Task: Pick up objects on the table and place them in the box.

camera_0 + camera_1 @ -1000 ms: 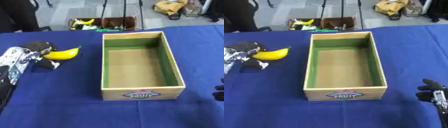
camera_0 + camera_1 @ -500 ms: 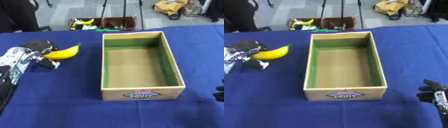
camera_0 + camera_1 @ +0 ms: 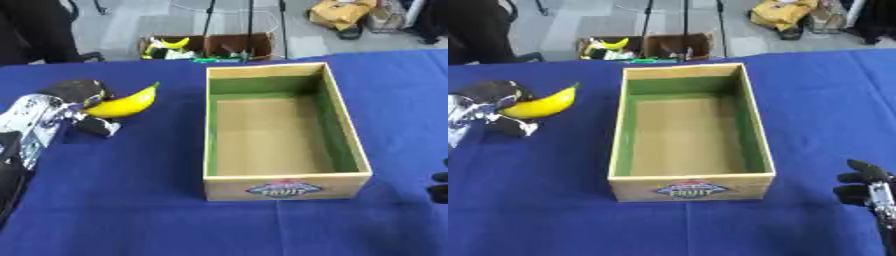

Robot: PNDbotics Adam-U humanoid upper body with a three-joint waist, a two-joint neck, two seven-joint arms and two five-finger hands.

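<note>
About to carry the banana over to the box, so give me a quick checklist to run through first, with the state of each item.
1. Banana in the left hand: ok, the fingers curl round it at the left of the table.
2. Box open and upright: ok, no lid in the way.
3. Box interior free: ok, only the bare cardboard floor shows.
4. Path from banana to box: ok, only blue tablecloth between them.
5. Right hand out of the way: ok, it rests at the lower right, beside the box and apart from it.
6. Banana lifted off the cloth: cannot tell from these views.
</note>
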